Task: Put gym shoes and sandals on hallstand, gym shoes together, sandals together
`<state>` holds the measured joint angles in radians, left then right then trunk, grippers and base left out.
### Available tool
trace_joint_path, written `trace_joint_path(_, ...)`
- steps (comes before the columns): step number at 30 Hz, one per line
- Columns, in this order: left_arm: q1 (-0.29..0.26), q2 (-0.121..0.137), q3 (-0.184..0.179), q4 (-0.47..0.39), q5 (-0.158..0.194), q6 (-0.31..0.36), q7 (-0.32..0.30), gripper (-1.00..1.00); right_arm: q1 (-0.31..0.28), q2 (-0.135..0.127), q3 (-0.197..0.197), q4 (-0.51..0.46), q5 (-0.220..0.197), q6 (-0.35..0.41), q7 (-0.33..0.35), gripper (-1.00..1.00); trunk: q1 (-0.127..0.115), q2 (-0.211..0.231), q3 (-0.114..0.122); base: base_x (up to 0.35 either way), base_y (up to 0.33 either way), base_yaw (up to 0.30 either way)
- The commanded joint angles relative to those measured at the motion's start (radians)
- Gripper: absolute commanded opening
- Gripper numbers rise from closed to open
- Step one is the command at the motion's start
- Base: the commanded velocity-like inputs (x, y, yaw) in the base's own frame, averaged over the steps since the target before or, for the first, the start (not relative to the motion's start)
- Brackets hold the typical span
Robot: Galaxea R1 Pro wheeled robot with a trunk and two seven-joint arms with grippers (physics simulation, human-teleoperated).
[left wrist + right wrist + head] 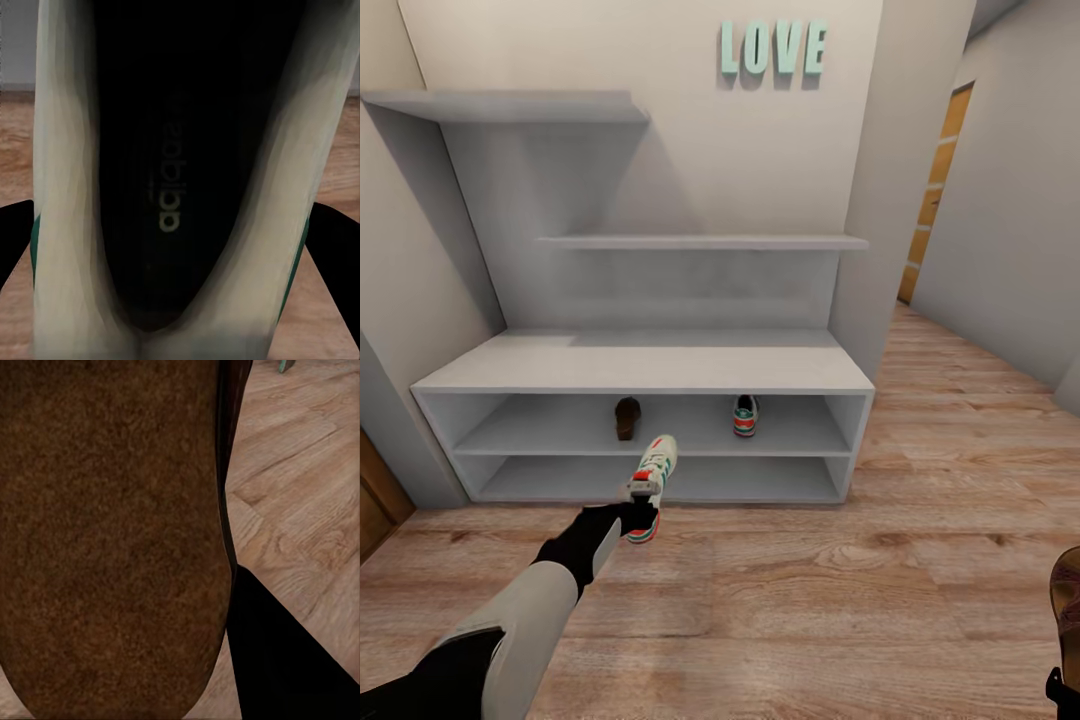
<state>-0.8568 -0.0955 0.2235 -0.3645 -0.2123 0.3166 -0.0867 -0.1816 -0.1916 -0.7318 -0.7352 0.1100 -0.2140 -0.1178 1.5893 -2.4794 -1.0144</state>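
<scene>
My left gripper (641, 512) is shut on a white gym shoe (654, 478) with green and red marks, held toe-up above the corridor floor (810, 590) in front of the hallstand (650, 365). The left wrist view looks into the gym shoe's dark inside (169, 187), with a black finger (334, 240) on either side. A second gym shoe (745, 415) and a brown sandal (627, 418) stand apart on the upper low shelf. At the lower right edge my right gripper (1063, 688) is shut on the other sandal (1068, 590), whose brown footbed (112, 532) is close to the right wrist camera.
Staggered wall shelves (700, 242) and a "LOVE" sign (773, 48) hang above the bench top. The lowest shelf (660, 480) holds nothing. The corridor runs on to the right past a wooden door (935, 190). A wall edge (390, 440) stands close at the left.
</scene>
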Motion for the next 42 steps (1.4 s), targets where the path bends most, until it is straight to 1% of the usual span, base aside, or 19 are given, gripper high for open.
trace_joint_path(1, 0.0, -0.001, 0.008, -0.006, -0.01, 0.006, -0.007, -1.0, -0.001, 0.0, -0.001, 0.001, 0.008, -0.002, -0.003, -1.0, 0.004, -0.008, -0.006, 0.0, 0.0, 0.0)
trace_joint_path(3, -0.001, -0.001, 0.009, -0.01, -0.01, 0.006, -0.007, -1.0, -0.001, 0.0, -0.001, 0.0, 0.008, -0.001, -0.003, -1.0, 0.011, -0.021, -0.015, 0.0, 0.0, 0.0)
trace_joint_path(6, -0.001, -0.001, 0.009, -0.014, -0.01, 0.006, -0.006, -1.0, -0.001, 0.0, -0.001, 0.0, 0.008, -0.001, -0.003, -1.0, 0.012, -0.021, -0.031, 0.0, 0.0, 0.0)
trace_joint_path(10, 0.001, 0.0, 0.009, -0.015, -0.01, 0.006, -0.006, -1.0, -0.001, 0.0, -0.001, 0.0, 0.009, -0.001, -0.003, -1.0, 0.012, -0.021, -0.036, 0.0, 0.0, 0.0)
trace_joint_path(20, 0.008, 0.0, 0.006, -0.016, -0.013, 0.004, -0.005, -1.0, -0.001, 0.001, 0.001, 0.002, 0.011, -0.005, -0.002, -1.0, 0.012, -0.021, -0.038, 0.0, 0.0, 0.0)
trace_joint_path(24, 0.015, 0.002, 0.006, -0.044, -0.014, 0.003, -0.004, -1.0, -0.001, 0.003, 0.002, 0.003, 0.014, -0.005, -0.002, -1.0, 0.012, -0.021, -0.038, 0.097, -0.001, 0.0)
trace_joint_path(29, 0.017, 0.002, 0.008, -0.068, -0.014, 0.003, -0.004, -1.0, -0.001, 0.005, 0.001, 0.003, 0.014, -0.004, -0.002, -1.0, 0.012, -0.021, -0.038, 0.233, -0.071, 0.0)
trace_joint_path(42, 0.018, 0.004, 0.007, -0.076, -0.013, 0.003, -0.004, -1.0, -0.001, 0.006, 0.002, 0.009, 0.014, -0.004, -0.002, -1.0, 0.012, -0.021, -0.038, 0.29, -0.158, 0.0)
